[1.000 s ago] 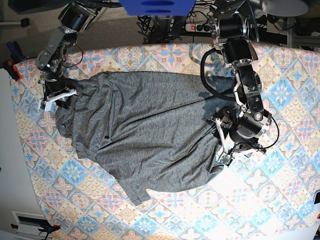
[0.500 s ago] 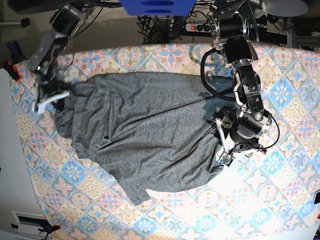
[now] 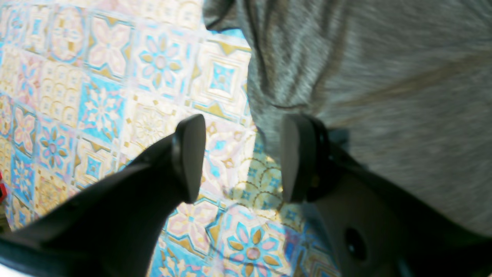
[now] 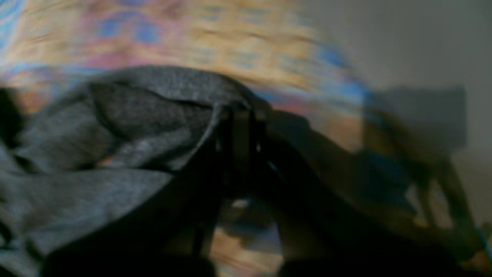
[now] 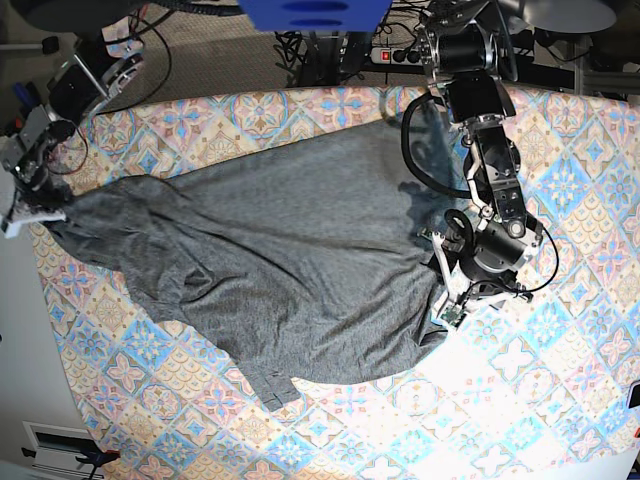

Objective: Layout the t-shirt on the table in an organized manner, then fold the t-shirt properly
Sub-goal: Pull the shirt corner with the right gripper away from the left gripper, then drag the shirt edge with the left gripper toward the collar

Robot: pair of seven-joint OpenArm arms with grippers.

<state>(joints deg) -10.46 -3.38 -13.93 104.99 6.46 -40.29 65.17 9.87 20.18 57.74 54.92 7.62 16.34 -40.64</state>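
T-shirt (image 5: 270,265): dark heather-grey knit, spread across the middle of the table (image 5: 560,180), creased, one corner drawn out to the table's edge on the base view's left
Hem corner: lower edge folded under near the front of the cloth
Right gripper (image 5: 25,212): fingers pressed together, clamped on the t-shirt corner; right wrist view is blurred but shows grey fabric bunched at the fingertips
Left gripper (image 3: 240,157): fingers apart, nothing between them; one finger (image 3: 189,154) over bare tile-patterned cloth, the other (image 3: 298,157) at the t-shirt's edge
Table: pastel blue, pink and cream tile pattern, exposed all round the shirt
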